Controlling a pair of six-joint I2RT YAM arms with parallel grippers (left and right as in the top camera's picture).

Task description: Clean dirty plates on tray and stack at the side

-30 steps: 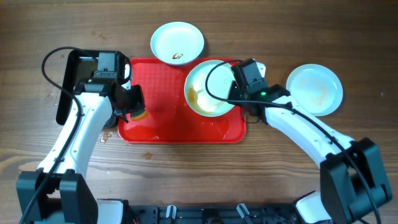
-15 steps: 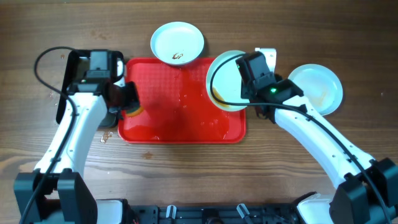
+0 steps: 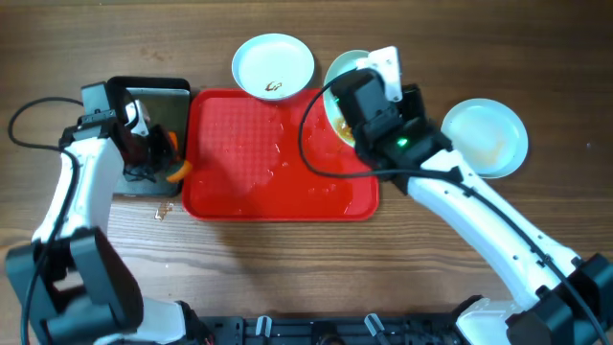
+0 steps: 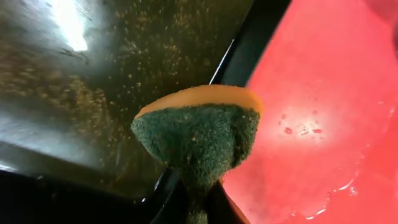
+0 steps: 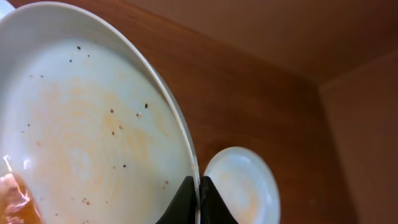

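Now the right gripper, clamped on the rim of the smeared plate, has lifted it off the tray to hang tilted over the tray's far right corner; the left gripper, pinching the sponge, has retreated over the black pan; stacking on the side plate seems next.

From overhead the right arm hides most of the gripped plate; only its left rim shows. The right wrist view cuts this plate off at the left and bottom edges.
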